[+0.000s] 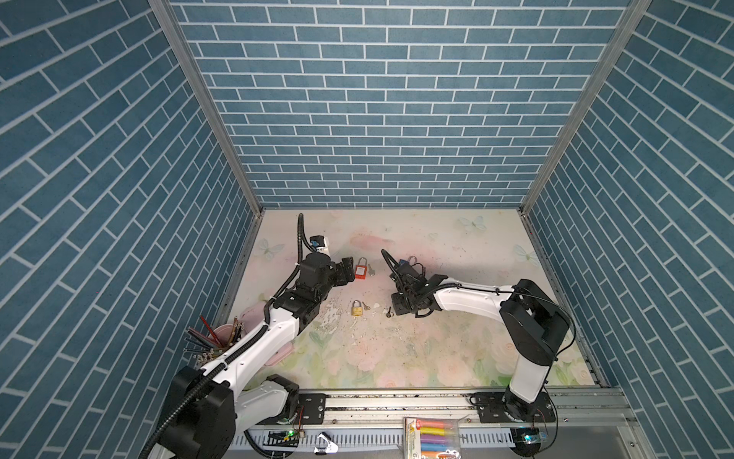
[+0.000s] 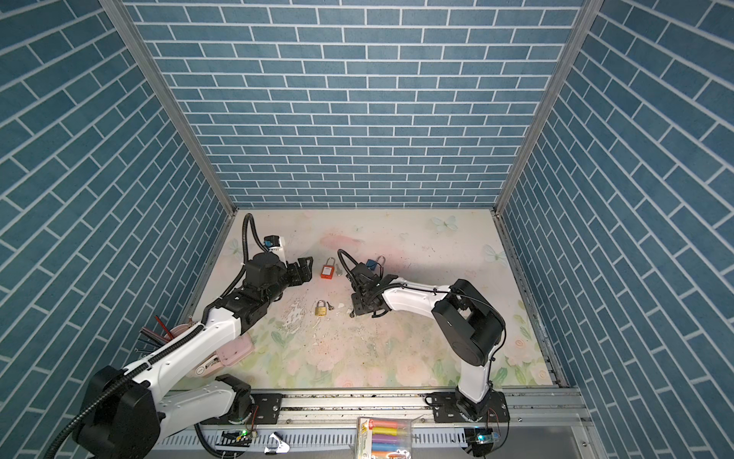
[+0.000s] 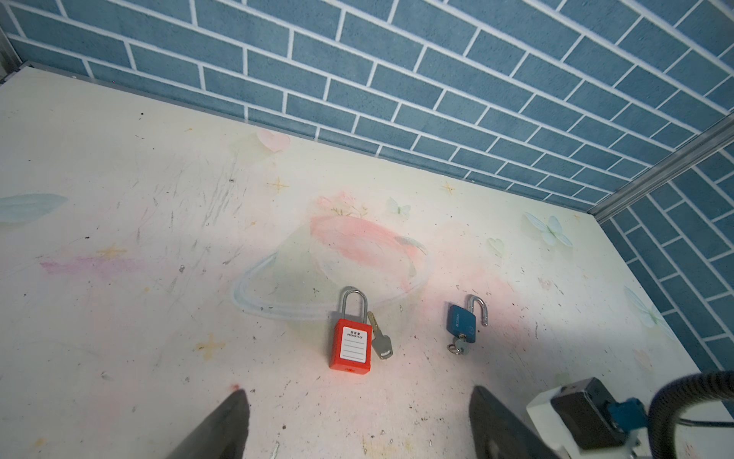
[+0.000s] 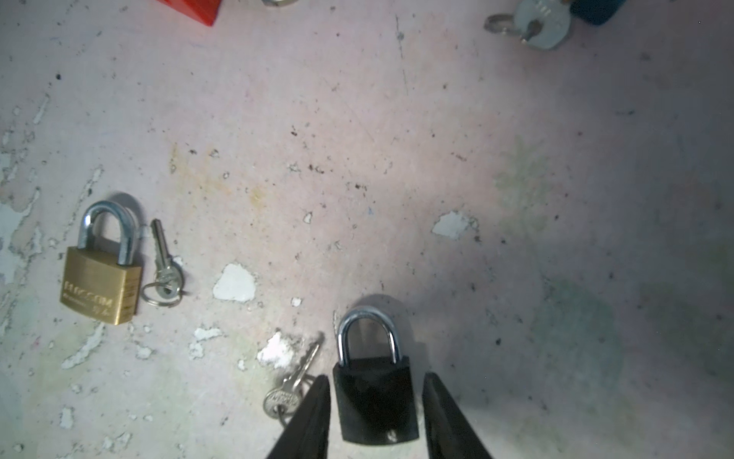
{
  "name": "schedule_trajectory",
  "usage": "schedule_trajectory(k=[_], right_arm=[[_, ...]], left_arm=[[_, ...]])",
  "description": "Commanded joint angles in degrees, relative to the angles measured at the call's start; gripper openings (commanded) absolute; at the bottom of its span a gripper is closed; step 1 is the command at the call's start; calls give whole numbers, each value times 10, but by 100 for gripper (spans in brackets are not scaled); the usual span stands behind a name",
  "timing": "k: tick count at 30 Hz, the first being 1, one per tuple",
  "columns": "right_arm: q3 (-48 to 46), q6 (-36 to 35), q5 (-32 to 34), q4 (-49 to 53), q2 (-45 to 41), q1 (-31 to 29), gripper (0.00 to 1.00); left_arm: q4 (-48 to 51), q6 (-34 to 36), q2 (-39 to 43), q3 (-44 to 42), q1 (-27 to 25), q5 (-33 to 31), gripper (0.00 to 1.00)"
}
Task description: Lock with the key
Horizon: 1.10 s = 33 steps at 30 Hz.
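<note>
Several padlocks lie on the floral mat. A black padlock with a shut shackle lies between the fingers of my right gripper, which is open with a gap on each side. Its key lies beside one finger. A blue padlock has its shackle swung open and a key in its base. A red padlock and its loose key lie just ahead of my left gripper, which is wide open and empty. In both top views the right gripper hides the black padlock.
A brass padlock with a key beside it lies mid-mat. A pink cup of pencils and a pink box sit at the left edge. A marker pack lies on the front rail. Blue brick walls enclose three sides.
</note>
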<state>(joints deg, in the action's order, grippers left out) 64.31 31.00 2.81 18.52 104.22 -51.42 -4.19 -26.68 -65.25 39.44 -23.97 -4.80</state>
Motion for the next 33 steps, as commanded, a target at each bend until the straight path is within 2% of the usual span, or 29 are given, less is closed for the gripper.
schedule_trajectory(k=[1,28,33], right_arm=[[-2,-9,-1,1,9,3,41],[-4,-14,-46,-18,27,2,36],[-5,-11,-35,-14,22,2,36]], left_arm=[[-9,-8,3,-8,4,5,87],[-12,-11,1,-9,7,12,87],[-12,-13,0,-10,8,13,87]])
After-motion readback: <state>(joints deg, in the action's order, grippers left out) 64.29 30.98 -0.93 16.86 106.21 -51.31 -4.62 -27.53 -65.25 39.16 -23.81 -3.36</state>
